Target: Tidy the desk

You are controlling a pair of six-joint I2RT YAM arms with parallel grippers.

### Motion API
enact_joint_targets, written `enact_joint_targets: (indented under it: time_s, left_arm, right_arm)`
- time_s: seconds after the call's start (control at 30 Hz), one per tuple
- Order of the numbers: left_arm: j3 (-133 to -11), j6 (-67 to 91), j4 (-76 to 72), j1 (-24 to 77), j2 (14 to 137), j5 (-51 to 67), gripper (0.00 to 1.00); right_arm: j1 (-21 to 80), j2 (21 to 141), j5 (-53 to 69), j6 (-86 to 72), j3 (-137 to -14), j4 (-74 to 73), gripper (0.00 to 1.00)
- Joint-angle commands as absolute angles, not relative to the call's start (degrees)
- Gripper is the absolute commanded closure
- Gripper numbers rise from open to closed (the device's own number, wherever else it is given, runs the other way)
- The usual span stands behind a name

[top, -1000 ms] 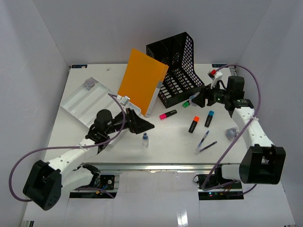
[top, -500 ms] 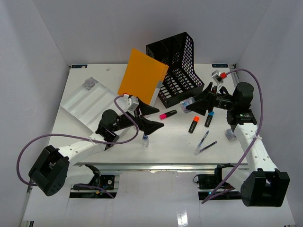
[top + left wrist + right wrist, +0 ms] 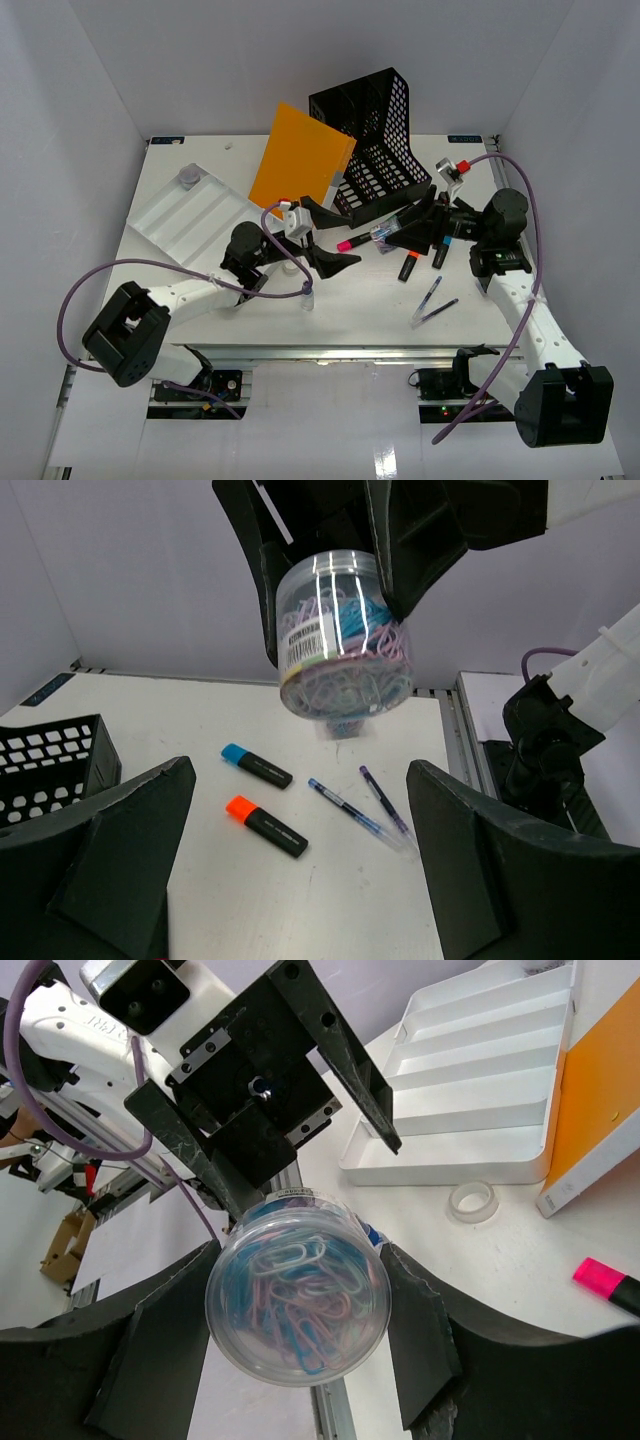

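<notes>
Left gripper (image 3: pixel 335 238): fingers spread fully wide, nothing held. Just ahead of its tips hangs a clear jar of paper clips (image 3: pixel 345 650), clamped between the partly closed fingers of the right gripper (image 3: pixel 395 232). The desk (image 3: pixel 360 300) lies below both sets of fingers.

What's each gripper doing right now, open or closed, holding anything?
Left gripper: open, holding nothing.
Right gripper: closed on the paper clip jar.
</notes>
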State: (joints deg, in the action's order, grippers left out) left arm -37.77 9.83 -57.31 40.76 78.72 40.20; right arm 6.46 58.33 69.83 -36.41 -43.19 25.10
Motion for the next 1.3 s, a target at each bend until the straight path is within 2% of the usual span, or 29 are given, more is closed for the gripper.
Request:
enact_joint_targets:
  time_s: [0.0,0.93,1.07,1.17,1.27]
  left_arm:
    - [-42.16,11.03,-62.51,41.76,81.28,42.32,0.02]
    - [-46.84,14.75,-61.15,44.30,87.35,39.58,0.03]
    - [-46.61,14.59,-60.68,44.26,87.51,38.30,0.09]
    - [-46.86,14.76,-60.63,44.30,87.68,37.69,0.17]
    - [-47.38,14.94,-59.87,44.30,87.82,37.39,0.31]
  right_arm:
    - [7.33,57.04,69.60,-38.85,-42.32,30.51,0.92]
    - [12.49,64.61,62.84,-36.39,-48.09,28.84,0.92]
    - [12.94,64.86,62.61,-36.33,-48.20,28.86,0.92]
    - [13.15,64.67,62.58,-36.19,-48.02,28.83,0.92]
    - [13.29,64.56,62.58,-36.12,-47.90,28.81,0.92]
